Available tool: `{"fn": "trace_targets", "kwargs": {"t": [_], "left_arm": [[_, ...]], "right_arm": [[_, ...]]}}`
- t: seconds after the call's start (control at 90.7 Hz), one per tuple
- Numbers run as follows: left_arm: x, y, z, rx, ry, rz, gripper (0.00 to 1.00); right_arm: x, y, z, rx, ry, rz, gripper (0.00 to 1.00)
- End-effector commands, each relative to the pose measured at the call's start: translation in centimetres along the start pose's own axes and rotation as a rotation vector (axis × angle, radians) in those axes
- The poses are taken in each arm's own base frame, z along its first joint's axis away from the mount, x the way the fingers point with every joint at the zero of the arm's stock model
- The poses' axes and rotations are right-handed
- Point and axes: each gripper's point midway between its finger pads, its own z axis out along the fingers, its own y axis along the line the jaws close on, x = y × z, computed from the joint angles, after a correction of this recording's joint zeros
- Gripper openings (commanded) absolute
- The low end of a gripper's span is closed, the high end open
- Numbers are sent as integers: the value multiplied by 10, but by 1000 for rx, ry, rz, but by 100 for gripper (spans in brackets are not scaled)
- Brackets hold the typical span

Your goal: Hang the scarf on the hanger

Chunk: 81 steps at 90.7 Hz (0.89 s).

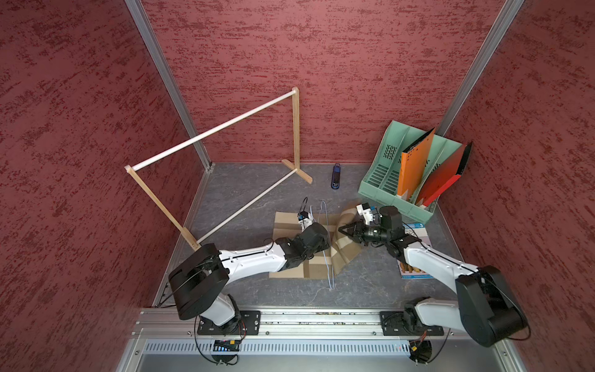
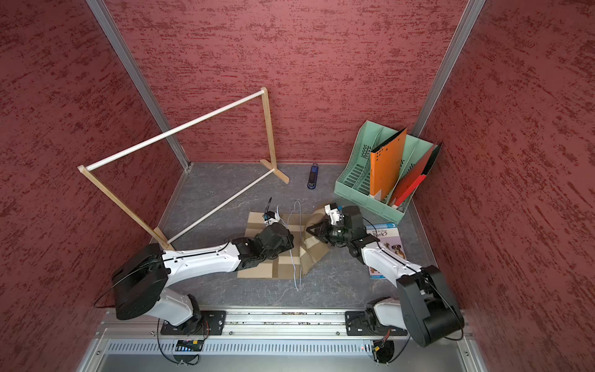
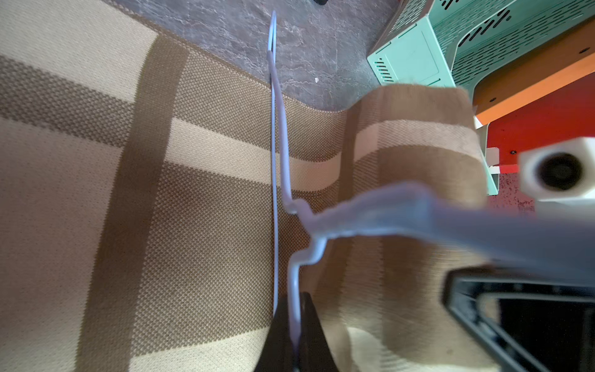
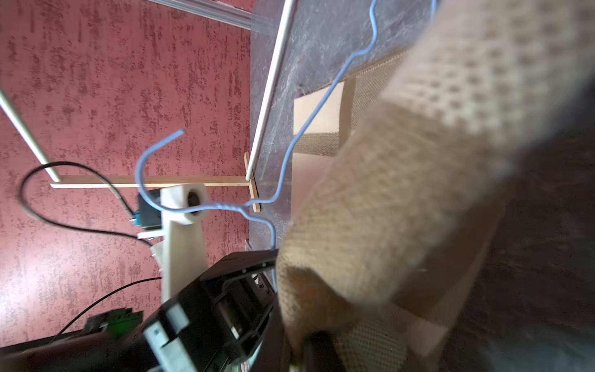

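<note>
As my arms meet over the table [image 1: 257, 193], left gripper [image 3: 294, 322]: pinched tight on the hanger [image 3: 274, 225] wire, just below its twisted neck.
Right gripper [image 1: 342, 230]: closed on the scarf [image 1: 347, 254] edge, cloth lifted and bunched.
Hanger: upright, edge-on from above, between my two grippers, lower wire over the scarf.
Scarf: mostly flat on the table, right side raised beside the hanger.
Rack [image 1: 225, 124]: well apart, rear left.

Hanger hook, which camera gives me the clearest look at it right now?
The right wrist view: the hanger shows its hook, twisted neck and a shoulder in sharp focus. The left wrist view blurs the hook close up; in both top views it is only thin wire, seen edge-on.
</note>
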Motion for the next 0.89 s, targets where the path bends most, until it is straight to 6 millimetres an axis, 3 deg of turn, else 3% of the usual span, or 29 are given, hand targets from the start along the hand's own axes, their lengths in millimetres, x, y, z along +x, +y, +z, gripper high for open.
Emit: {"fn": "trace_targets", "kwargs": {"t": [0.0,0.298,0.595,0.716,0.882], "left_arm": [[21,25,3,-100,80,34,1],[19,22,2,-100,72,44,0],[18,19,2,-97,69,56,0],[18,18,2,-96,73,56,0],[19,21,2,-106,74,54,0]], "right_arm": [[-2,7,21,-54,-22,18,0],[16,-30,60,25,29,109,0],[49,-27,103,22,188,123,4],[59,-26,109,26,232,117,12],[56,-27,95,84,193,69,37]]}}
